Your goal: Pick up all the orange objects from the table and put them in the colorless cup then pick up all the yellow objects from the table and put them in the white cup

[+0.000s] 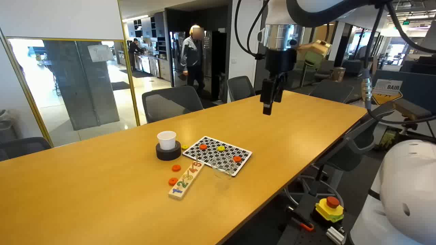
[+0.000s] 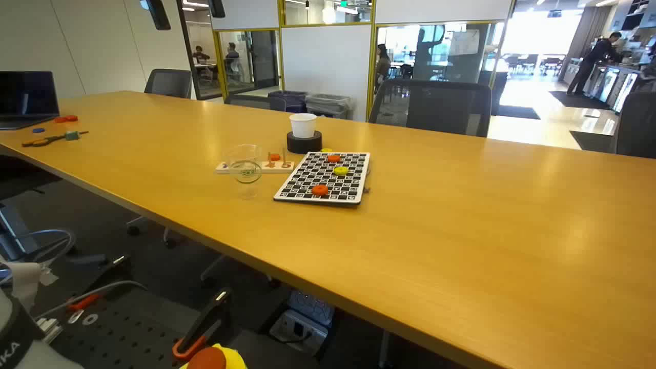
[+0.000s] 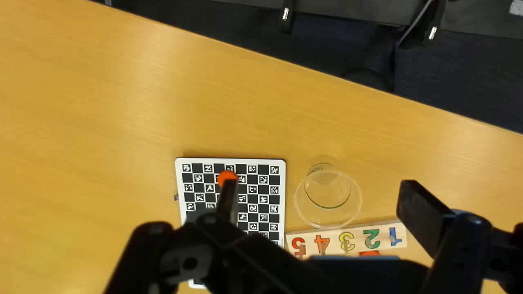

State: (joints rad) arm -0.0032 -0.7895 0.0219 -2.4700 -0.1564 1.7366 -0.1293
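Observation:
My gripper (image 1: pixel 271 98) is open and empty, high above the table; its fingers (image 3: pixel 320 196) stand wide apart in the wrist view. The clear colorless cup (image 3: pixel 329 200) stands upright beside the checkered board (image 1: pixel 218 154). The white cup (image 1: pixel 167 140) sits upright on a black round base. Two orange pieces, one nearer (image 1: pixel 237 159) and one farther (image 1: pixel 203 146), lie on the board with a yellow piece (image 1: pixel 221 148). Another yellow piece (image 1: pixel 185 147) lies beside the black base. Two more orange pieces, here (image 1: pixel 176 168) and here (image 1: pixel 173 181), lie by the number strip. Fingers hide part of the board in the wrist view.
A wooden number strip with upright pegs (image 1: pixel 186 180) lies next to the clear cup. In an exterior view, a laptop (image 2: pixel 28 97), pliers-like tool (image 2: pixel 48 140) and red-orange things (image 2: pixel 65 119) lie at the table's far end. Chairs (image 1: pixel 172 102) stand along the table edge.

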